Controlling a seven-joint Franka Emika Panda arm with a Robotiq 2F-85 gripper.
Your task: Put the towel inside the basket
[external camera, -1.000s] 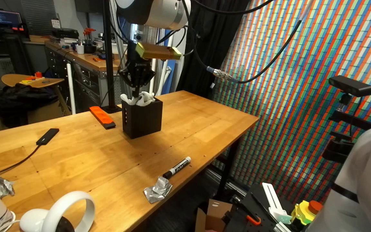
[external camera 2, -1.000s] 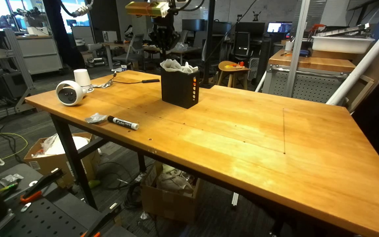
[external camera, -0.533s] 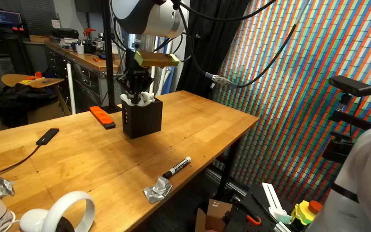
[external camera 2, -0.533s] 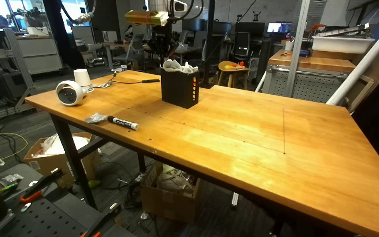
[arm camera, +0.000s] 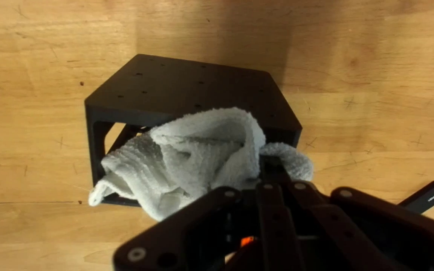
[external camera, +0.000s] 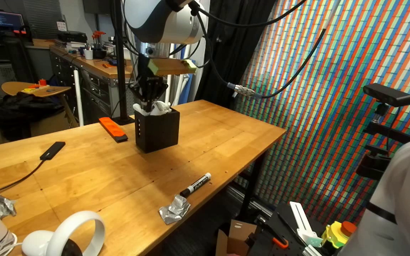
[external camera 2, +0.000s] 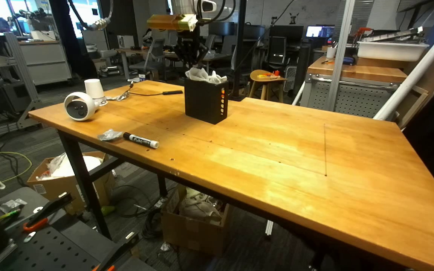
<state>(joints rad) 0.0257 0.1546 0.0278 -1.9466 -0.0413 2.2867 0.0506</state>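
A crumpled white towel [external camera: 160, 108] sits in the top opening of a black box-shaped basket [external camera: 158, 129]. Parts of it stick up above the rim and some hangs over the edges. Both also show in the other pictures: the towel [external camera 2: 202, 75] and basket [external camera 2: 205, 99] in an exterior view, and the towel [arm camera: 198, 158] and basket [arm camera: 194, 86] in the wrist view. My gripper [arm camera: 275, 165] points down with its fingers together, its tips among the towel's folds near one end of the basket. Towel lies on both sides of the tips; none shows clearly pinched between them.
A black post [external camera: 119, 71] stands close behind the basket. An orange and black bar [external camera: 113, 129] lies beside it. A marker [external camera: 195, 185], crumpled foil [external camera: 174, 209], a black hub with cable [external camera: 52, 150] and a white ring-shaped device [external camera 2: 79, 106] are on the table.
My gripper has come down to the towel with its fingers together, then shifted slightly sideways. The towel and basket look unmoved.
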